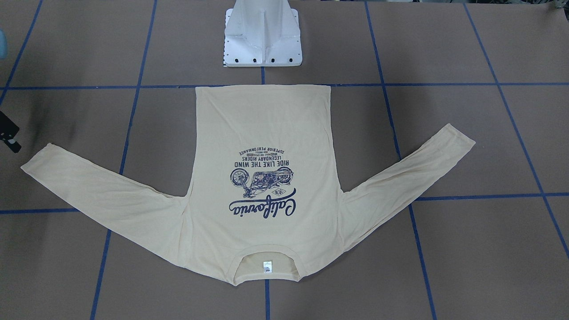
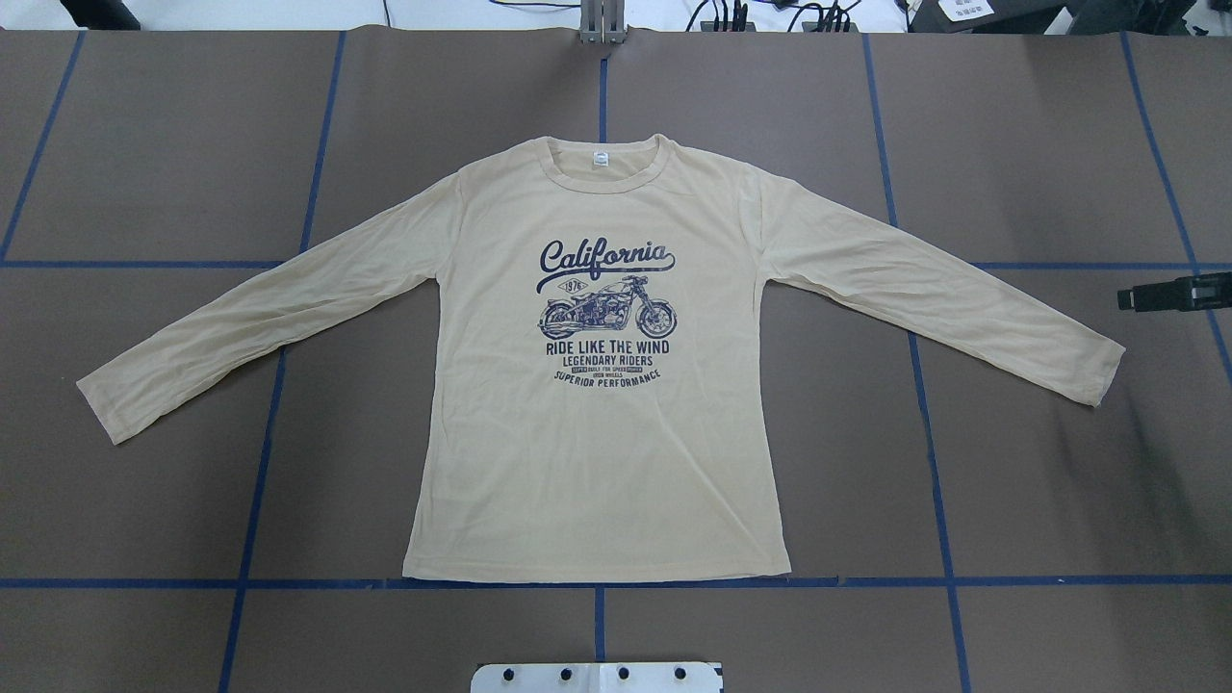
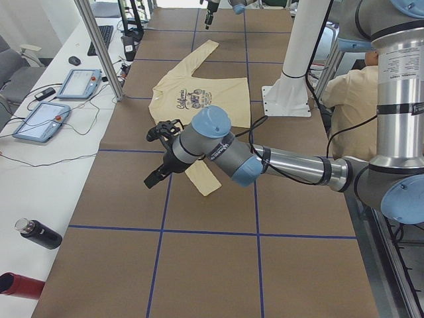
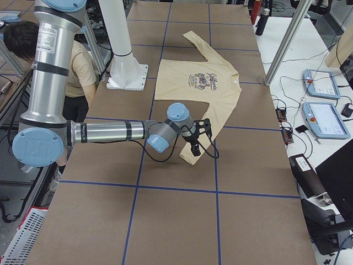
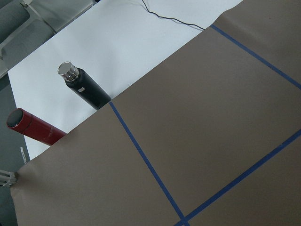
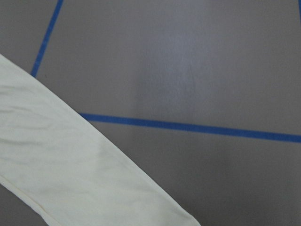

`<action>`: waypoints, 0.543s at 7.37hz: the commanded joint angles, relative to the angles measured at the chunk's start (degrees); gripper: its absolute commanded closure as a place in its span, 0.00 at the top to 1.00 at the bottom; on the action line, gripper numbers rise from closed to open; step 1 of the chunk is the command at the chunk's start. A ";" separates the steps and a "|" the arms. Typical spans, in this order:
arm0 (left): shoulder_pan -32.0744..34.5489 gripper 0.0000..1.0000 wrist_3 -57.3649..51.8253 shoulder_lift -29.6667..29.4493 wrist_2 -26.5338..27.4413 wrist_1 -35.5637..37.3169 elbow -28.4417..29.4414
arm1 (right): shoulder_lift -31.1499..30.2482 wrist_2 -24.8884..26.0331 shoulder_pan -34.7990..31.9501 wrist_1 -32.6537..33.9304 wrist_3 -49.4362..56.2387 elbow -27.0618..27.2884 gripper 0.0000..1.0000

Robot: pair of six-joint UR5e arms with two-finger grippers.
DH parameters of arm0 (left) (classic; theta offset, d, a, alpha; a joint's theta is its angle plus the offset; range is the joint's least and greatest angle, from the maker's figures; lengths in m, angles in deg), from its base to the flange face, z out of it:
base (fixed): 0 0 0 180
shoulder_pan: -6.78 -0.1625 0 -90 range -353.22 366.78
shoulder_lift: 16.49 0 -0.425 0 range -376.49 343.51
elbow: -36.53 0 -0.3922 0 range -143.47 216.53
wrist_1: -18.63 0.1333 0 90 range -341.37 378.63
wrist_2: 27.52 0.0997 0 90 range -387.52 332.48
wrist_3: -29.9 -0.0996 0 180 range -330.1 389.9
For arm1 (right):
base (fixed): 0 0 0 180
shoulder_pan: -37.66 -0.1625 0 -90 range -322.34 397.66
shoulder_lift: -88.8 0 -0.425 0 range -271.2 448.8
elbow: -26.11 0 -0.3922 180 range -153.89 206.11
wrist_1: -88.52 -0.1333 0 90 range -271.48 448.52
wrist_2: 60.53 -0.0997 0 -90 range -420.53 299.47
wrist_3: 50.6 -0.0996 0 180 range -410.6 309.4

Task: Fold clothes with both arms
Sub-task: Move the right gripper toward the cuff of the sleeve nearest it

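Observation:
The pale cream-yellow shirt (image 2: 597, 433) lies flat on the brown table, print side up, both sleeves spread out; it also shows in the front-facing view (image 1: 262, 213). My right gripper (image 2: 1131, 296) hovers just beyond the cuff of the sleeve (image 2: 1097, 371) on my right; I cannot tell whether it is open. Its wrist view shows that sleeve end (image 6: 70, 179) and no fingers. My left gripper (image 3: 154, 177) shows only in the exterior left view, near the other cuff (image 3: 207, 184), so I cannot tell its state.
The white pedestal (image 1: 262, 40) stands at the shirt's hem side. A black bottle (image 5: 84, 87) and a red bottle (image 5: 33, 127) stand on the white side table past the table's left end. Teach pendants (image 3: 40, 122) and metal posts stand along the far edge. A person (image 4: 77, 66) sits behind the robot.

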 commanded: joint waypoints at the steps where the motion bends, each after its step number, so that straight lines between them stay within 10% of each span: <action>1: 0.04 1.00 0.00 0.31 0.00 -0.98 -0.04 | -3.53 4.11 5.86 -4.08 -0.47 -1.24 1.00; 4: 0.04 1.00 0.00 0.49 0.00 -1.07 -0.04 | -2.13 6.22 7.28 -7.54 -0.56 -6.26 0.94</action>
